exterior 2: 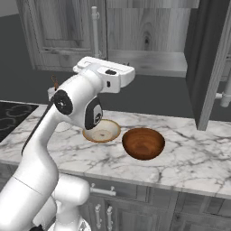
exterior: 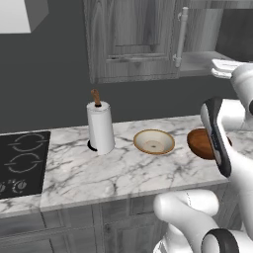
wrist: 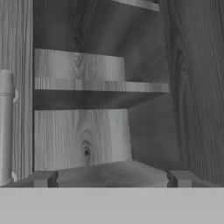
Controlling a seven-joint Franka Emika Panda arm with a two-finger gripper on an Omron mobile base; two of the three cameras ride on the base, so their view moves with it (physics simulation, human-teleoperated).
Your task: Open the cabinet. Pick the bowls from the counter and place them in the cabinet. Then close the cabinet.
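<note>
Cabinet [wrist: 83, 135] interior straight ahead of the gripper [wrist: 111, 178], fingers [wrist: 43, 178] spread wide with nothing between them, grey shelf [wrist: 100, 85] above and a silver bar handle [wrist: 5, 127] along the left edge in the hand view. Right door [exterior 2: 205, 63] swung open, left door [exterior 2: 63, 31] shut. Below on the counter [exterior 2: 189, 158], cream bowl [exterior 2: 102, 131] and reddish-brown bowl [exterior 2: 143, 143] just beside each other, paper towel roll [exterior: 100, 127] and black cooktop [exterior: 22, 163] farther left.

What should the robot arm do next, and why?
Probably swing down toward the reddish-brown bowl. The cabinet already stands open on its right side, both bowls sit on the counter, and the gripper is open, holding nothing.
</note>
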